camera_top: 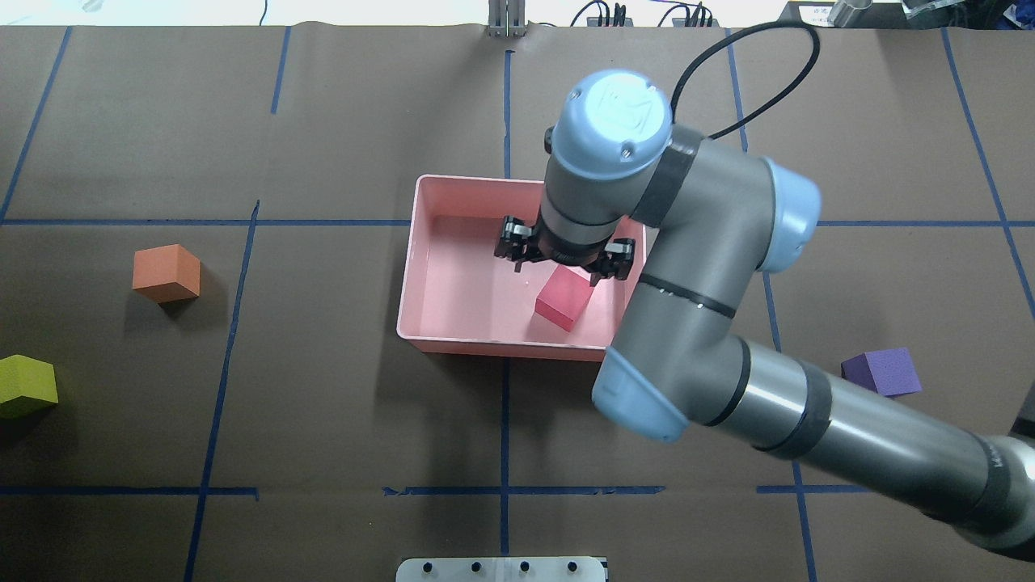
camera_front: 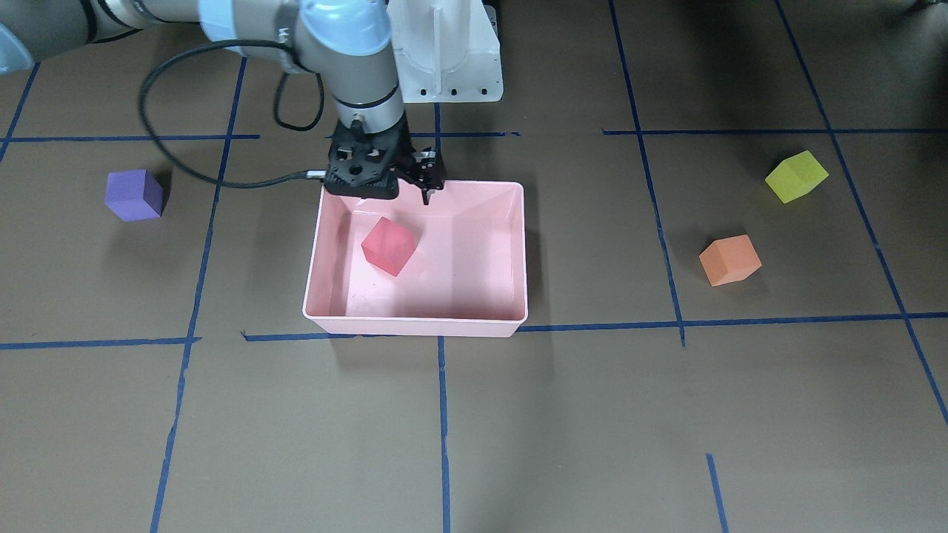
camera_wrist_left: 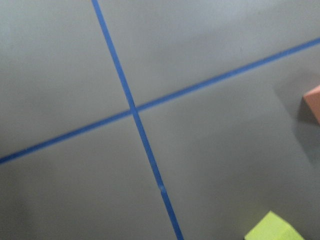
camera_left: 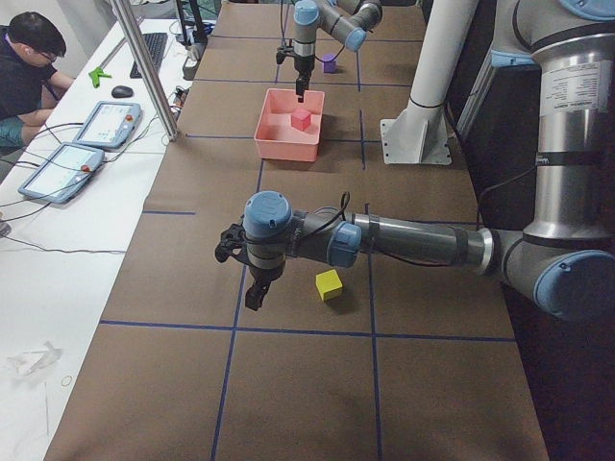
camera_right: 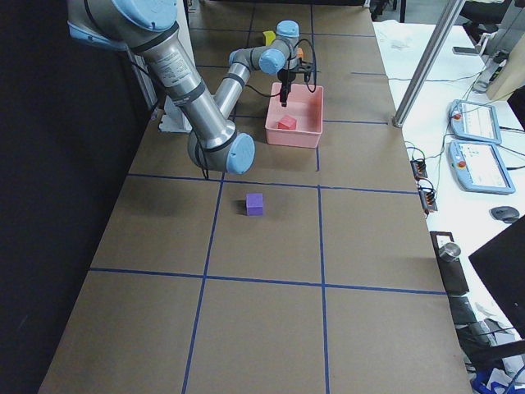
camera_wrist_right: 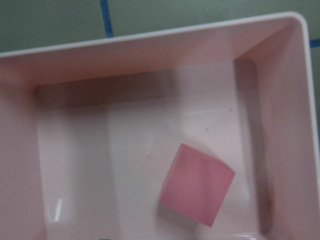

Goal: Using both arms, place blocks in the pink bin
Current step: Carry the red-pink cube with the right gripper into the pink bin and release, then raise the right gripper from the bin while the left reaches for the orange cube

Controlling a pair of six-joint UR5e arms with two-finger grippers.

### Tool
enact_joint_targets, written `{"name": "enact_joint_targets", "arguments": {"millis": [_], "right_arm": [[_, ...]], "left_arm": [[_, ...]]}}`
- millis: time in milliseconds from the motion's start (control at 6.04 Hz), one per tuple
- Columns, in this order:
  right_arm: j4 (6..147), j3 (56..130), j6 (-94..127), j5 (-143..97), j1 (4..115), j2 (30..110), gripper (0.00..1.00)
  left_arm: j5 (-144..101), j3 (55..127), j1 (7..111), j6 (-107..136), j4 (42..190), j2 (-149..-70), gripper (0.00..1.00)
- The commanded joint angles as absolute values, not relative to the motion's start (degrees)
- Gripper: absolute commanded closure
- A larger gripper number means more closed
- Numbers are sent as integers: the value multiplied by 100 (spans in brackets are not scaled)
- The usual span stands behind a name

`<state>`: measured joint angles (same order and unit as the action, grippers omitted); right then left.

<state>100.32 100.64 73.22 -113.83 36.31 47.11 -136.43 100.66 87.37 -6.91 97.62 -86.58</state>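
The pink bin stands mid-table and holds the red block, which lies tilted on its floor. My right gripper hangs open and empty just above the bin's robot-side part, over the red block; the right wrist view shows that block in the bin. The purple block lies on the table on my right. The orange block and the yellow-green block lie on my left. My left gripper shows only in the exterior left view, above the table beside the yellow-green block; it is open.
The white pedestal base stands just behind the bin on the robot's side. Blue tape lines cross the brown table. An operator sits at a side table with tablets. The left wrist view shows the yellow-green block's corner and the orange block's edge.
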Motion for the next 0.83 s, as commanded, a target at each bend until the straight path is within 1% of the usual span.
{"name": "enact_joint_targets", "arguments": {"millis": [0, 166, 497, 662], "right_arm": [[10081, 10046, 5949, -12020, 4530, 5052, 0], [10081, 10063, 4993, -12258, 5005, 5367, 0], [10177, 10028, 2824, -12532, 5998, 6070, 0], [10413, 9994, 1655, -12542, 6464, 6299, 0]], "left_arm": [[-13649, 10037, 7872, 529, 10551, -8736, 0], [-13606, 10055, 7440, 1397, 10643, -8754, 0], [-13579, 10055, 6946, 3522, 10802, -8999, 0], [-13309, 10055, 6691, 4273, 10906, -9104, 0]]}}
